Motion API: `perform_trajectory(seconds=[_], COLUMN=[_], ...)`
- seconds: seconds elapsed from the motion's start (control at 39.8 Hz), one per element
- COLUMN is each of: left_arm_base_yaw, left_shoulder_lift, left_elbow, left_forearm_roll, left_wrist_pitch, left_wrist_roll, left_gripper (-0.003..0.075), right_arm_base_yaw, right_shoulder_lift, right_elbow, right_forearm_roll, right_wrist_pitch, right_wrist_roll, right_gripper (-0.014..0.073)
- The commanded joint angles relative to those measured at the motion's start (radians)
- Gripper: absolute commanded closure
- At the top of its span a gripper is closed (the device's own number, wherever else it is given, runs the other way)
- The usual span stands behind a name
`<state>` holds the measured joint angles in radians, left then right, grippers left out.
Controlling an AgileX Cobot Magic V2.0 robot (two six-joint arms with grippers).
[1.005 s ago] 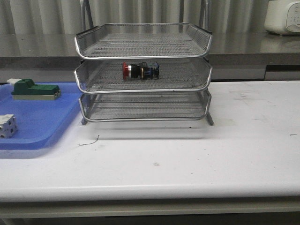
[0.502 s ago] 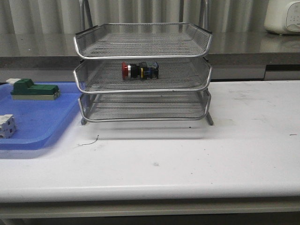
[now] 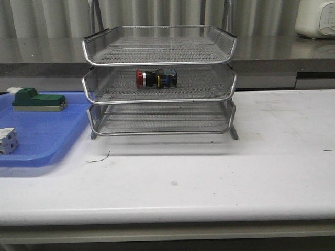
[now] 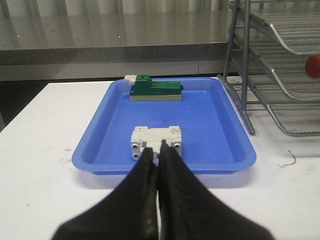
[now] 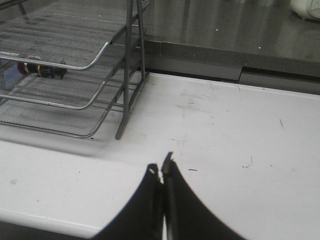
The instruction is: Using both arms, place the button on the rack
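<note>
The button [image 3: 156,79], red head to the left, lies on its side in the middle tier of the silver wire rack [image 3: 159,57]. Its red head [image 4: 313,66] shows at the edge of the left wrist view, and the right wrist view catches the button [image 5: 41,69] inside the rack [image 5: 85,65] too. My left gripper [image 4: 158,150] is shut and empty, hanging short of the blue tray. My right gripper [image 5: 161,167] is shut and empty over bare table, off to the rack's right. Neither arm appears in the front view.
A blue plastic tray [image 3: 36,157] sits left of the rack, holding a green block [image 3: 38,99] and a white block [image 3: 7,140]. A raised grey ledge [image 3: 282,55] runs behind the table, with a white appliance [image 3: 315,18] at its far right.
</note>
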<state>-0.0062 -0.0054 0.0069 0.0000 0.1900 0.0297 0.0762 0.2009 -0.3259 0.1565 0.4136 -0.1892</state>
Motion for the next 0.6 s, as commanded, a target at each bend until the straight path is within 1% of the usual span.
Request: perform_trajectory(seconds=[0.0,0.13,0.25,0.38,0.48,0.58], left_arm_base_yaw=[-0.001,-0.001,-0.001,-0.001,-0.001,-0.001], left_shoulder_lift=[-0.021,-0.021,-0.021,-0.021,-0.021,-0.021], left_elbow=[0.009,0.009,0.009,0.009,0.009,0.009], left_forearm_roll=[-0.008,-0.008,-0.008,-0.008,-0.008,-0.008], left_wrist_pitch=[-0.086,-0.086,-0.086,-0.086,-0.086,-0.086], left_wrist_roll=[-0.008,-0.008,-0.008,-0.008,-0.008,-0.008], left_gripper=[0.0739,0.0739,0.0739,0.0739,0.0739,0.0739], right_arm_base_yaw=[-0.008,-0.008,-0.008,-0.008,-0.008,-0.009], right_shoulder_lift=[0.010,-0.005,-0.044,-0.111,-0.178,-0.230], right_elbow=[-0.025,0.023,0.134,0.253,0.314,0.353], right_forearm_roll=[-0.004,-0.029,-0.029,-0.029,-0.029,-0.029], right_wrist_pitch=[-0.083,-0.144,-0.237,-0.305,-0.319,-0.310], right_wrist_roll=[-0.002,-0.002,0.002,0.042,0.081,0.090], right_gripper=[0.0653,0.0653,0.0653,0.0653,0.0653,0.0653])
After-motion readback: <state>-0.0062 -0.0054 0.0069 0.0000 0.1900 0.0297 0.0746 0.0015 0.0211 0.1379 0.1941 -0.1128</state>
